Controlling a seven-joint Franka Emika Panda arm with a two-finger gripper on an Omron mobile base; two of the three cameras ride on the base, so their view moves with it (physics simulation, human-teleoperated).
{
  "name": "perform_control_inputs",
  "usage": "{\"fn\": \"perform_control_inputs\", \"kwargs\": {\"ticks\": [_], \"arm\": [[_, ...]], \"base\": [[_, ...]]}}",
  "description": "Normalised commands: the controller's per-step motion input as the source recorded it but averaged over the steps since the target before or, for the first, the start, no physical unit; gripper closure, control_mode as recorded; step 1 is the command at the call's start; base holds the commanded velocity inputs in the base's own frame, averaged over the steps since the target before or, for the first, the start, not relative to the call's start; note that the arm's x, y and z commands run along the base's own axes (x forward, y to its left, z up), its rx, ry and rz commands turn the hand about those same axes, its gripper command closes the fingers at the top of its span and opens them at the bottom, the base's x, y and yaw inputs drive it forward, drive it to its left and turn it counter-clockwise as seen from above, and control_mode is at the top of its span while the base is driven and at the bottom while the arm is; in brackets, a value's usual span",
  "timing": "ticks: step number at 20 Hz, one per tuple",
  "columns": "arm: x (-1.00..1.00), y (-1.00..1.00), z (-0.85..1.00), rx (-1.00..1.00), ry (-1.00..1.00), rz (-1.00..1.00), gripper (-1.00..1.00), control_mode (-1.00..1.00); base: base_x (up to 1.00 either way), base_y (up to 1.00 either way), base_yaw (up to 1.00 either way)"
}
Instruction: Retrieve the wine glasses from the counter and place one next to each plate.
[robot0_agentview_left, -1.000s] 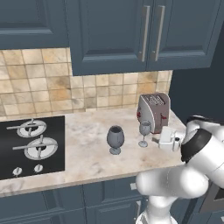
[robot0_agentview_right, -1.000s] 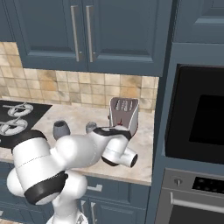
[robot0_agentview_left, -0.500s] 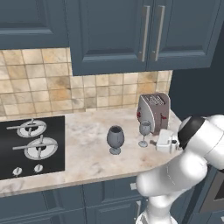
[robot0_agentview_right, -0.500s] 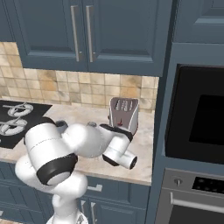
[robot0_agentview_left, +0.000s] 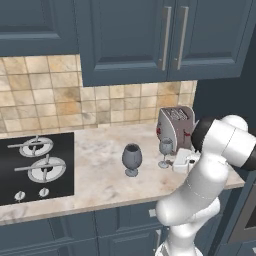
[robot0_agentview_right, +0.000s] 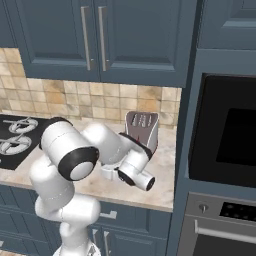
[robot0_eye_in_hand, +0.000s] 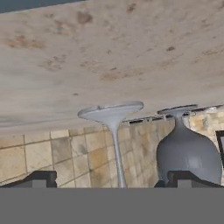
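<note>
- Swinging round since a second ago, the arm's elbow is now rising higher beside the toaster (robot0_agentview_left: 176, 125), with the hand sitting low over the counter (robot0_agentview_left: 100, 180).
- Gripper (robot0_eye_in_hand: 111, 178) fingers are standing spread wide, the clear glass (robot0_agentview_left: 165, 151) stem rising between them, untouched.
- Dark grey goblet (robot0_agentview_left: 132, 158) is standing upright just beside the clear glass, near the hob (robot0_agentview_left: 35, 167).

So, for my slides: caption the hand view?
Open tool approaching clear glass beside grey goblet.
</note>
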Motion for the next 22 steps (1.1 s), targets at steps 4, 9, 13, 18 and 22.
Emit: {"fn": "perform_control_inputs", "kwargs": {"ticks": [4, 9, 13, 18, 22], "arm": [[0.31, 0.0, -0.27, 0.0, 0.0, -0.01, -1.0, -1.0], [0.24, 0.0, -0.21, 0.0, 0.0, -0.01, -1.0, -1.0], [0.08, 0.0, -0.01, 0.0, 0.0, 0.0, -1.0, -1.0], [0.0, 0.09, -0.01, 0.0, 0.0, 0.0, -1.0, -1.0], [0.06, 0.09, 0.0, 0.0, 0.0, 0.0, -1.0, -1.0]], "base": [[0.0, 0.0, 0.0], [0.0, 0.0, 0.0], [0.0, 0.0, 0.0], [0.0, 0.0, 0.0], [0.0, 0.0, 0.0]]}}
